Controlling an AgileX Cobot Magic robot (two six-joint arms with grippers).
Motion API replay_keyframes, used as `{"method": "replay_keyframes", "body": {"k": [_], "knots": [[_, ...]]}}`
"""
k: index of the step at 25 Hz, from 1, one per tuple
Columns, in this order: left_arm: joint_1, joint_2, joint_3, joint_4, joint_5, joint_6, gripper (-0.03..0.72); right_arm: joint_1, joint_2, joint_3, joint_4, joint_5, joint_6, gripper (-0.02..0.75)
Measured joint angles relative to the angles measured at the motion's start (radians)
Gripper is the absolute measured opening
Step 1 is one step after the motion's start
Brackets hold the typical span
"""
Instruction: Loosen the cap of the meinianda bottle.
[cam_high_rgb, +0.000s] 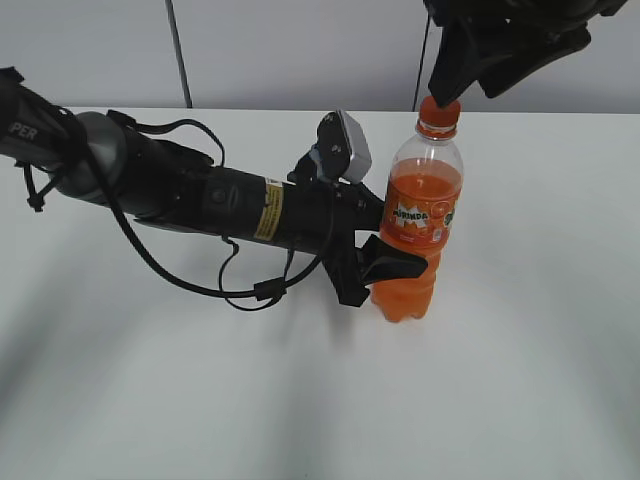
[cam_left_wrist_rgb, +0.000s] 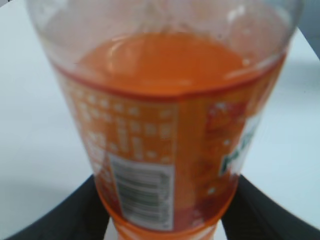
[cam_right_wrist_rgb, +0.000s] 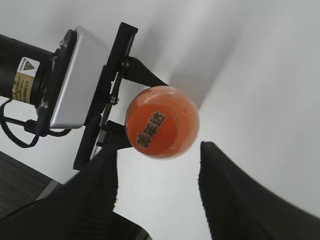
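Orange cap (cam_right_wrist_rgb: 161, 129) — just below the open right pincer (cam_right_wrist_rgb: 157, 192) fingers

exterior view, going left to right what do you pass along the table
left arm's black body → yellow warning sticker → grey wrist camera → left pincer clamped on the bottle → meinianda bottle, the right pincer above its cap

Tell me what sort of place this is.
Probably a lab test bench: a bare white table, a plain grey wall behind, and only the meinianda bottle, gripped low by the left gripper.
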Motion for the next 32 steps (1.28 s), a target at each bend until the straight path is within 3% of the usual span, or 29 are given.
{"method": "replay_keyframes", "body": {"k": [17,23,28,32], "knots": [[0.0,0.0,0.0,-0.001,0.0,0.0,0.404,0.001,0.063,-0.002,0.039,-0.027,-0.008,0.389],[0.0,0.0,0.0,0.002,0.0,0.0,0.404,0.001,0.063,-0.002,0.035,-0.025,-0.009,0.269],[0.0,0.0,0.0,0.005,0.001,0.0,0.403,0.001,0.063,-0.002,0.035,-0.021,-0.05,0.263],[0.0,0.0,0.0,0.008,0.001,0.001,0.403,0.001,0.063,-0.003,0.035,-0.013,-0.227,0.263]]}}
